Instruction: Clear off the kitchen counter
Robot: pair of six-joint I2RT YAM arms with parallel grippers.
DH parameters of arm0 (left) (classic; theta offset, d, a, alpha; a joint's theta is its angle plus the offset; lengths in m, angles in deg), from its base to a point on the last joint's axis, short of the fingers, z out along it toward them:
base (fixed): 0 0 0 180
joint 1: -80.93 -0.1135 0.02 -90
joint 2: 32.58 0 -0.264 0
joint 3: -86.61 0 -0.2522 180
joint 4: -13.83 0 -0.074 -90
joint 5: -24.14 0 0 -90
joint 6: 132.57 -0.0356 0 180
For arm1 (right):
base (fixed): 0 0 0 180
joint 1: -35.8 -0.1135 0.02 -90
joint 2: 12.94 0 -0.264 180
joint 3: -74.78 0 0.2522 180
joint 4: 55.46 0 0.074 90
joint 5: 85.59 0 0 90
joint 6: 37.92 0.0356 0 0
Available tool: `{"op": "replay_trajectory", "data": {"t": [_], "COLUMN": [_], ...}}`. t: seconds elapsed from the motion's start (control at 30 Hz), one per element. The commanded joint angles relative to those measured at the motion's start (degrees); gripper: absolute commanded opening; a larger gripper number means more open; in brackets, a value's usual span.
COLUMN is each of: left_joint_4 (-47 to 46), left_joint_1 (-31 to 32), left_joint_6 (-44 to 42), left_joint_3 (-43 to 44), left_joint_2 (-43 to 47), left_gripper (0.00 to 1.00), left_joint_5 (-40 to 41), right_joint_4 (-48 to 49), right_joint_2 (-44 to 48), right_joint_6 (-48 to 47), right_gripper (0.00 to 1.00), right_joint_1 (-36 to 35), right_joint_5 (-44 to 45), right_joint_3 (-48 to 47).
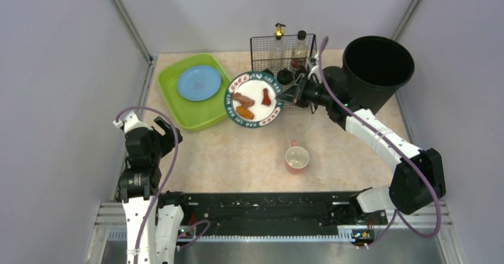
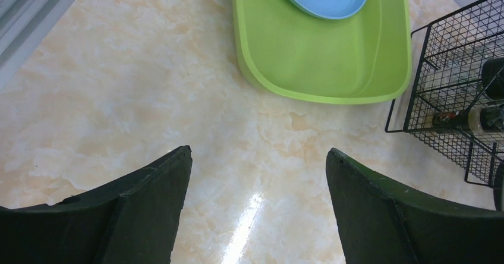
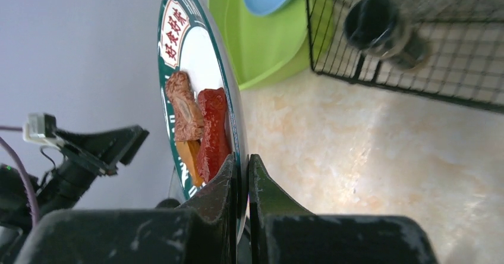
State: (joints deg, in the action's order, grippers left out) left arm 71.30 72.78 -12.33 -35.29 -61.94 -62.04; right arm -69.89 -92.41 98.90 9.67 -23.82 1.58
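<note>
A white plate (image 1: 252, 99) with a green lettered rim is off the kitchen counter (image 1: 339, 151), with my right gripper (image 1: 280, 97) shut on its right edge. Brown, red and orange food pieces (image 1: 245, 104) lie on it. The right wrist view has the plate (image 3: 196, 56) edge-on, its rim pinched in the right gripper (image 3: 245, 160), the food (image 3: 202, 127) on its face. My left gripper (image 1: 165, 128) stands open at the counter's left side, holding nothing. From the left wrist, that gripper (image 2: 258, 154) frames only bare counter (image 2: 119, 97).
A lime-green tub (image 1: 178, 106) with a blue plate (image 1: 199, 82) in it sits at the back left. A red cup (image 1: 297, 158) stands mid-counter. A wire basket (image 1: 261, 47) of bottles and a black bin (image 1: 377, 68) stand at the back right. A black rail (image 1: 261, 207) runs along the near edge.
</note>
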Motion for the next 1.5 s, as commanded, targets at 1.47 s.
{"op": "replay_trajectory", "data": {"t": [1.47], "left_joint_4": [-3.61], "left_joint_1": [4.08], "left_joint_6": [-1.50], "left_joint_3": [-0.30], "left_joint_2": [-0.69], "left_gripper": [0.87], "left_joint_5": [-3.54], "right_joint_4": [-10.79], "right_joint_2": [12.01], "right_joint_6": [3.81], "right_gripper": [0.00], "right_joint_1": [50.14], "right_joint_5": [13.18], "right_joint_3": [-17.35]}}
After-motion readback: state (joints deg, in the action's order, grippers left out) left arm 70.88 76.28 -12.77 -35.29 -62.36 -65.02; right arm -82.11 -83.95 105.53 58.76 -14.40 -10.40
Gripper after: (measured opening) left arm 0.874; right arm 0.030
